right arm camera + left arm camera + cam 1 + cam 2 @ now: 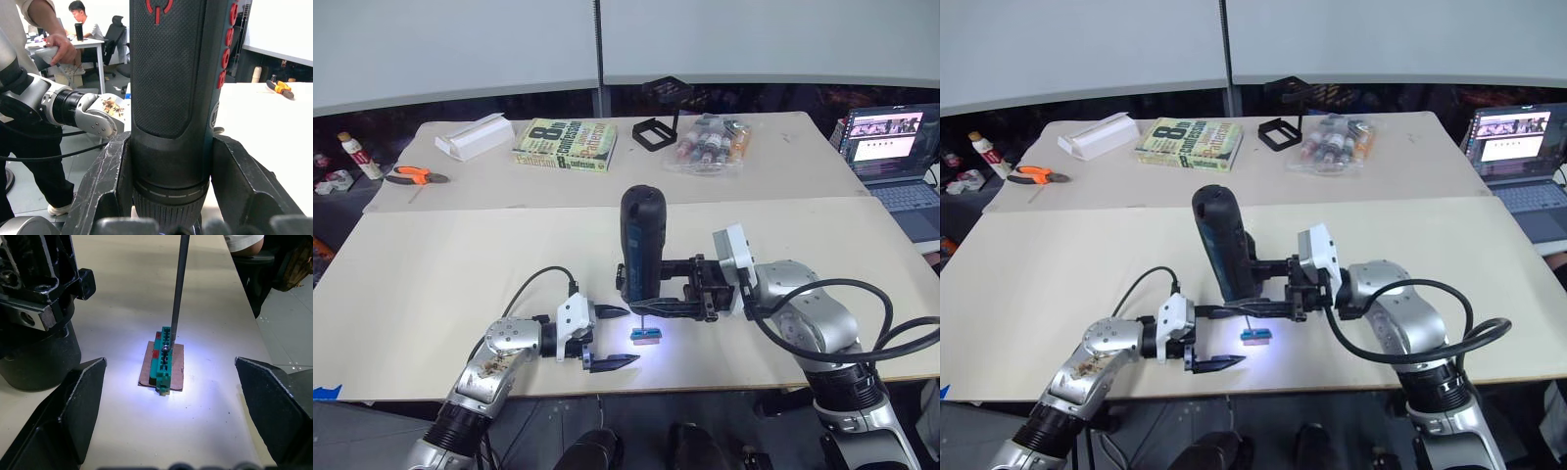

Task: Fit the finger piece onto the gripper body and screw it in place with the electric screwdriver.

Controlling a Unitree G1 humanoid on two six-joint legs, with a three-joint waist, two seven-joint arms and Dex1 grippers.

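The right gripper (651, 305) is clamped on the electric screwdriver (641, 245), a fat dark blue-black cylinder with a textured grip and red markings down its side (the right wrist view shows both black fingers pressed flat against the barrel). The tool stands nearly upright near the front edge of the pale table (460, 264), its thin metal bit (177, 289) pointing down, and white-blue light from its tip pools on the tabletop. The bit's end is just beside a screw head in a small green block (164, 360), a ridged rectangular piece with red spots along one side, lying on a brown backing. The left gripper (612, 338) sits just to the robot's left of that block, its two pointed black fingers (73, 406) spread wide with nothing between them; the block lies in the gap ahead of them, untouched. At the back of the table are an open black square frame (653, 132), a book (567, 144), a white box (474, 135), orange-handled pliers (415, 176) and a bag of small bottles (710, 143).
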